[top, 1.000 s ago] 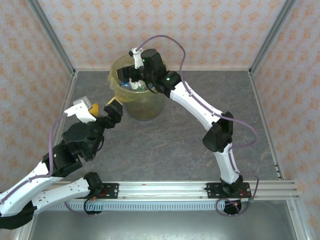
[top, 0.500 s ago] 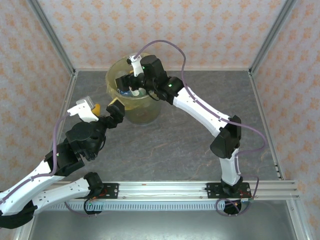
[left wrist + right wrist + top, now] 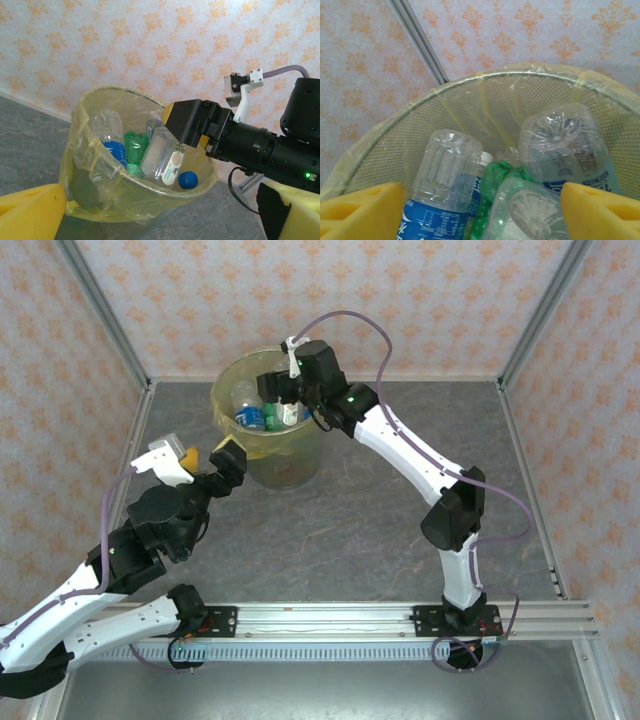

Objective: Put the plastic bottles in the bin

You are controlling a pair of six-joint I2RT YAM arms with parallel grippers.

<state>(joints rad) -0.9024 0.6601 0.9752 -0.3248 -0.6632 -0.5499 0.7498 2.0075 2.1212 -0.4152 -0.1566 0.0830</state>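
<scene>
Change: the right gripper (image 3: 284,390) is lifting off toward the far-right rim of the bin (image 3: 292,455). Half a second ago it was sitting lower and further left, masking the contents. The plastic bottles (image 3: 256,412) are now showing.
Meaning: a drop is probably just finishing. No bottle is lying on the grey table (image 3: 360,520), so the task is looking done or nearly so.
Right tool: the right gripper (image 3: 480,210) is hanging over the heap with its yellow foam pads spread wide, gripping nothing.
Left tool: the left gripper (image 3: 207,458) is hovering just beside the bin's near-left wall, pads apart and carrying nothing.
Bottles' place: all are lying heaped inside the bin (image 3: 520,75), several base-up, reaching close to the rim.
Materials: the bottles are thin, ribbed clear plastic with blue labels. A green bottle (image 3: 132,150) is looking crumpled, and a blue cap (image 3: 188,180) is poking out.
Bin: it is round, with a mesh-textured wall. A wrinkled yellow bag (image 3: 80,165) is folding over its rim.
</scene>
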